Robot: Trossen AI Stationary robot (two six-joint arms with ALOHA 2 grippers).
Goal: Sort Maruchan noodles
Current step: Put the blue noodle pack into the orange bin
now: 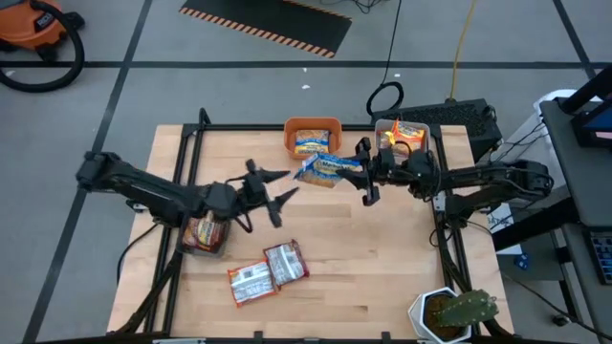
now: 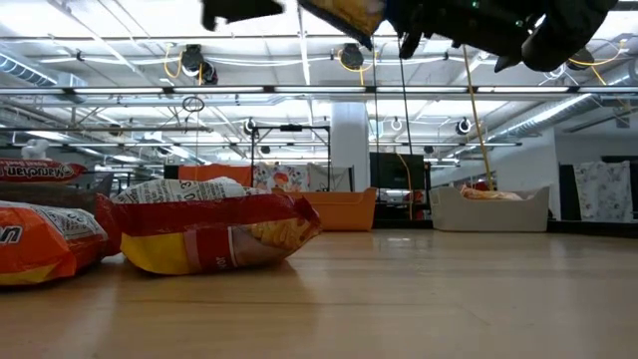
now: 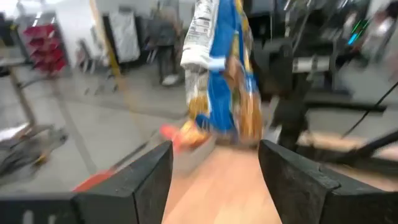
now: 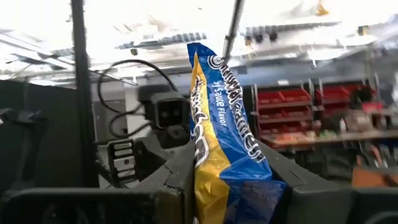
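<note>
Sorting looks partly done: the right gripper (image 1: 366, 174), clamped on a yellow-blue packet (image 1: 328, 169), hovers just beside the orange bin (image 1: 313, 125) already holding one, while the left gripper (image 1: 273, 196) waits spread apart and two silver-red packets (image 1: 268, 271) lie well away from that bin

Industrial lab: parts shelving (image 4: 348, 102), hazard-striped floor mat (image 1: 268, 24).

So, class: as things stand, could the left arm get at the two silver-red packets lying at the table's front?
Probably yes. The left gripper is open and empty, and the silver-red packets lie uncovered on bare wood with nothing between. The right gripper, holding a yellow-blue packet, is well clear.
</note>
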